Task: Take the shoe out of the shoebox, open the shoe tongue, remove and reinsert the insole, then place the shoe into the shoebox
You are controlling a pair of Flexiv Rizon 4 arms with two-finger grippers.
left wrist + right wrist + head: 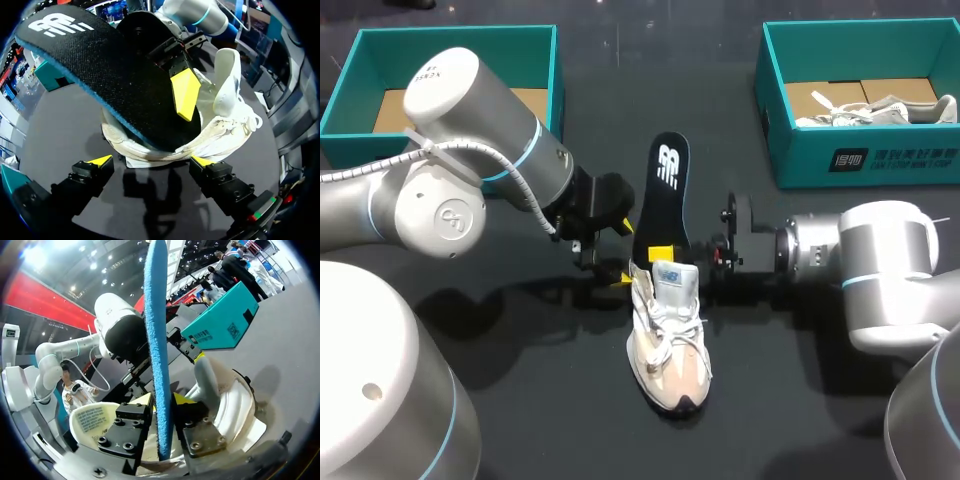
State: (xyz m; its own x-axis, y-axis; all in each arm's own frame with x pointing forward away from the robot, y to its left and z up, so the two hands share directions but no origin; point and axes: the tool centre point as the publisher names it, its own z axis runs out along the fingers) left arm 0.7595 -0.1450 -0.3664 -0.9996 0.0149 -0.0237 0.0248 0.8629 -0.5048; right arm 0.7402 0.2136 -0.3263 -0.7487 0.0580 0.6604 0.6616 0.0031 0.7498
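A beige and white shoe [670, 345] lies on the black table, toe toward the front edge, tongue lifted. The black insole [665, 190] with a blue underside stands tilted up, its lower end inside the shoe. My right gripper [663, 255] comes in from the right and is slightly open around the insole [157, 315] low down, one yellow finger [185, 92] flat on its black face. In its own view the right gripper [164, 400] straddles the blue edge above the shoe [235, 405]. My left gripper [151, 161] stands open at the shoe's heel [225, 125], holding nothing.
An open teal shoebox [450, 38] with a cardboard floor sits at the back left. A second teal box [860, 160] at the back right holds another pale shoe [880, 110]. Both arms meet at the table's middle, close on either side of the shoe.
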